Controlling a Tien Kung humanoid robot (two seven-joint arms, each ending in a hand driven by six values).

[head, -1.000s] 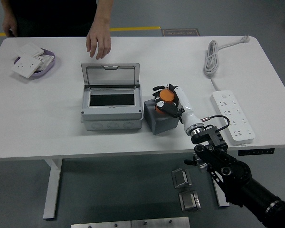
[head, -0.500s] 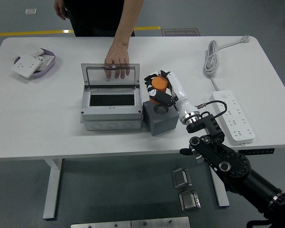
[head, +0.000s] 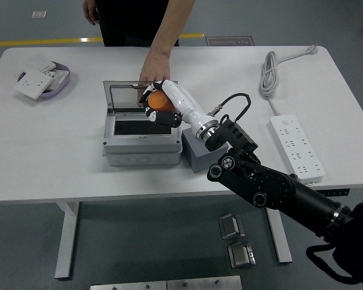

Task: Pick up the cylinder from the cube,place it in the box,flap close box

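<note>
Now the right hand point(head: 159, 104) has its fingers wrapped around the orange cylinder point(head: 159, 101), up near the middle of the frame, over the open box point(head: 142, 139). A person's hand point(head: 152, 67) sits at the top of the lid point(head: 122, 96), probably to keep it up. The arm reaches in slanted from the lower right, over the grey cube point(head: 196, 158).

Bright, even overhead light. Soft, short shadows lie on the white counter point(head: 60, 157). The focus is sharp throughout, without glare.
</note>
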